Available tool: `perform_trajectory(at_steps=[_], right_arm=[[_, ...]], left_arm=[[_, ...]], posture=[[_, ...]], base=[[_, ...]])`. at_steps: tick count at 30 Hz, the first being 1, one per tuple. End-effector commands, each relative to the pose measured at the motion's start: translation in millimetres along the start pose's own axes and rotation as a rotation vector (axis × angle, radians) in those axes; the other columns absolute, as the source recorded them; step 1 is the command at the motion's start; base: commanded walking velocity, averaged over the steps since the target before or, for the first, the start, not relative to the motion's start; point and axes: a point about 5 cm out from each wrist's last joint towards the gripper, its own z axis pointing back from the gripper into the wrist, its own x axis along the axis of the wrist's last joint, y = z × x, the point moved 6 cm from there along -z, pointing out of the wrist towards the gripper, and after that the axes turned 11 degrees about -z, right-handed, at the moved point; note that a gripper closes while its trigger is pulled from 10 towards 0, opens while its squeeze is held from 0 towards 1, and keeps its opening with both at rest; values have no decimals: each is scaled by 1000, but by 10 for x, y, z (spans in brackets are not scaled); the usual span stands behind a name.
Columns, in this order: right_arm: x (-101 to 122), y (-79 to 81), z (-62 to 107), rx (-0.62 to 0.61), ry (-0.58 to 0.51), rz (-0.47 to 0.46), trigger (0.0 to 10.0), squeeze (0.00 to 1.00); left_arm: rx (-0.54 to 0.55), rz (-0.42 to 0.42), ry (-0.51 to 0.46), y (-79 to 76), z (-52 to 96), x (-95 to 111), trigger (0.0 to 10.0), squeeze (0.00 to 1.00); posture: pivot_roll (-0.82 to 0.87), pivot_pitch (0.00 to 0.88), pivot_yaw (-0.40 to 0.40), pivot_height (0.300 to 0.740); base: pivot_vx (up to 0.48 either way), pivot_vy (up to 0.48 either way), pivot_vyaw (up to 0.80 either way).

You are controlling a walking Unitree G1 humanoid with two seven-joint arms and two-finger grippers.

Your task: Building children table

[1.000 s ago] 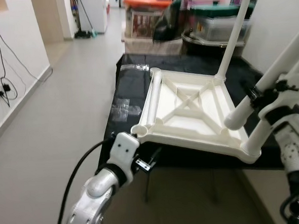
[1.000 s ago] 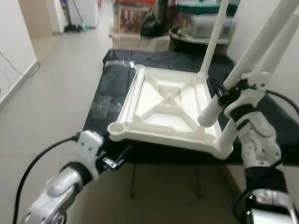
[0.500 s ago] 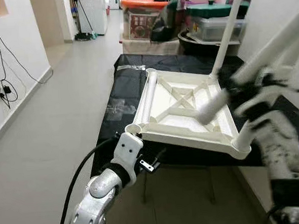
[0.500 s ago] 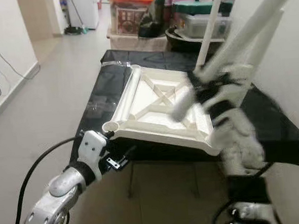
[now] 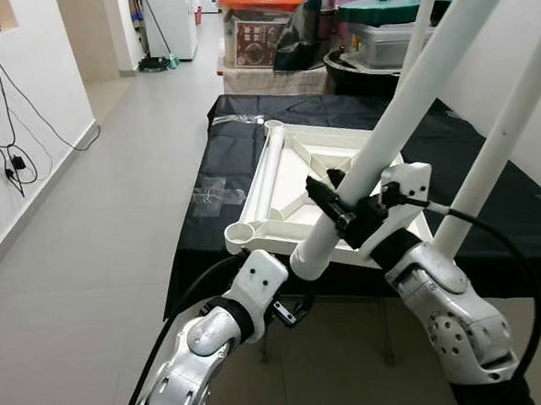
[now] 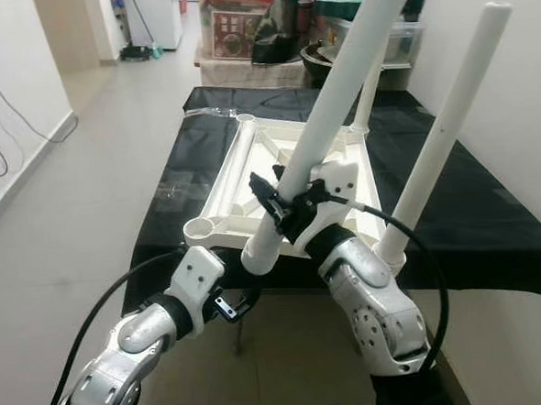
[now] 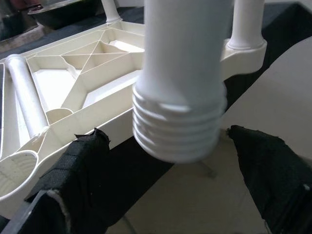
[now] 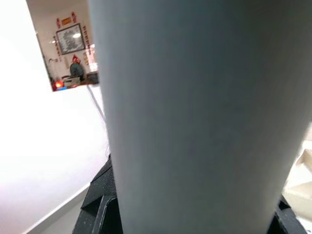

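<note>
The right gripper is holding a loose white leg, with its jaws shut tight around it. A second ago that leg was off at the right side of the picture; now it is swinging across to the middle, and its ridged end is hanging in front of the left gripper, whose black jaws are wide open and holding nothing. The upside-down table top is lying on the black bench with legs already standing in it. The empty socket at the near corner is waiting, so I think the leg is heading there
</note>
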Motion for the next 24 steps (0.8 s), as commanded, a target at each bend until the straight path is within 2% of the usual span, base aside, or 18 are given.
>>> perform_trajectory(at_steps=[1,2,4,8,13,18,21,24], right_arm=[[37,50,8,17,-9,-3,10000,0],[2,108,31,38,13,-16,10000,0],[2,108,31,38,13,-16,10000,0],[-138,297,95,95,73,-74,10000,0],[-151,324,97,99,75,-83,10000,0],[-136,403,89,118,67,-127,10000,0],[-126,431,79,120,63,-152,10000,0],[-126,431,79,120,63,-152,10000,0]], left_arm=[[-4,-23,8,-13,-14,-24,10000,0],[-2,-33,12,-17,-33,-38,10000,0],[-2,-33,12,-17,-33,-38,10000,0],[-9,-44,10,-44,-82,-61,10000,0],[-17,-40,12,-65,-86,-74,10000,0],[-36,-31,-3,-134,-121,-56,10000,0],[-66,-16,-34,-229,-153,6,10000,0],[-66,-16,-34,-229,-153,6,10000,0]], posture=[[140,0,-62,740],[138,0,-61,740],[138,0,-61,740],[137,0,-57,740],[134,0,-54,740],[133,0,-54,740],[133,0,-54,740],[133,0,-54,740]], base=[[0,0,0],[0,0,0],[0,0,0],[0,0,0],[0,0,0],[0,0,0],[0,0,0],[0,0,0]])
